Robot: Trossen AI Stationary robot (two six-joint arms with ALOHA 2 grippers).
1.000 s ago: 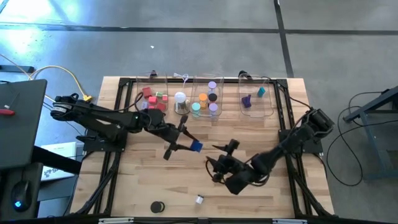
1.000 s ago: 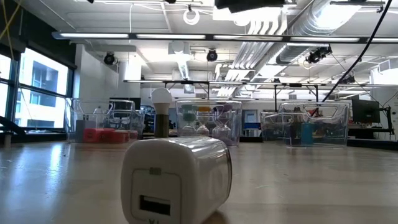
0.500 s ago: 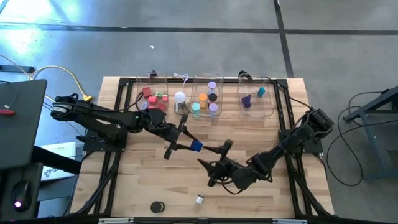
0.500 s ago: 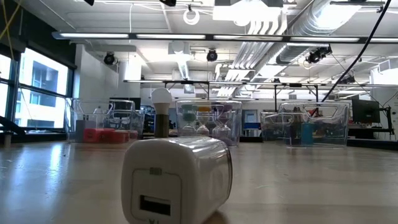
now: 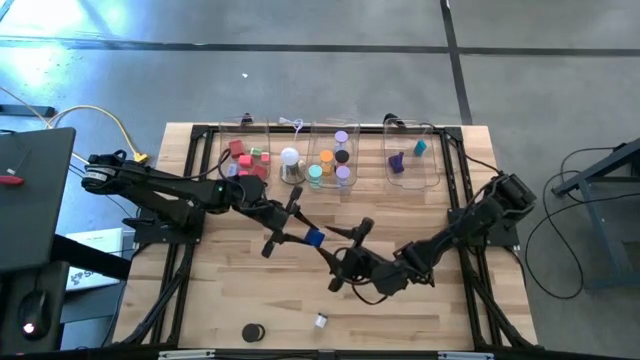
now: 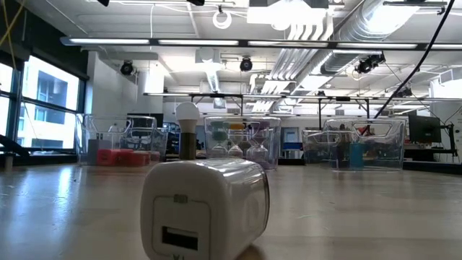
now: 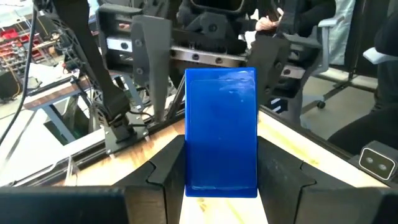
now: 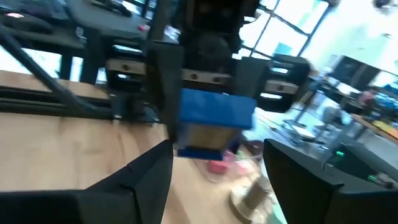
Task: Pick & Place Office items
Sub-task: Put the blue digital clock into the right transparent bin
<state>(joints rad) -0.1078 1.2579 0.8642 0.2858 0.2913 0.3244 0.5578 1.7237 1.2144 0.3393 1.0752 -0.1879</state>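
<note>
My left gripper (image 5: pixel 300 232) is above the middle of the table, shut on a blue block (image 5: pixel 314 237), which stands in the middle of the left wrist view (image 7: pixel 221 124). My right gripper (image 5: pixel 338 256) is open and empty, facing the block from the table's right. Its two fingers show beyond the block in the left wrist view (image 7: pixel 152 62). The right wrist view shows the block (image 8: pixel 214 118) ahead, between its spread fingers (image 8: pixel 143 180). Other small coloured pieces lie in three clear bins (image 5: pixel 333 160) at the far edge. My left gripper pinches the blue block by its two opposite long sides (image 7: pixel 189 155) between its two fingers (image 7: pixel 166 174). The fingers come from the table's left. The block is lifted clear of the table and stands out past the fingertips.
A white dome on a silvery base (image 5: pixel 290 163) stands between the left and middle bins. A black disc (image 5: pixel 252 332) and a small white piece (image 5: pixel 321 321) lie near the front edge; the white piece looms large in the low view (image 6: pixel 206 209). Black frame rails run along the table's sides.
My right gripper has moved toward the table's left and far edge, closing in on the blue block, and stays open. My left gripper has kept the block where it was.
</note>
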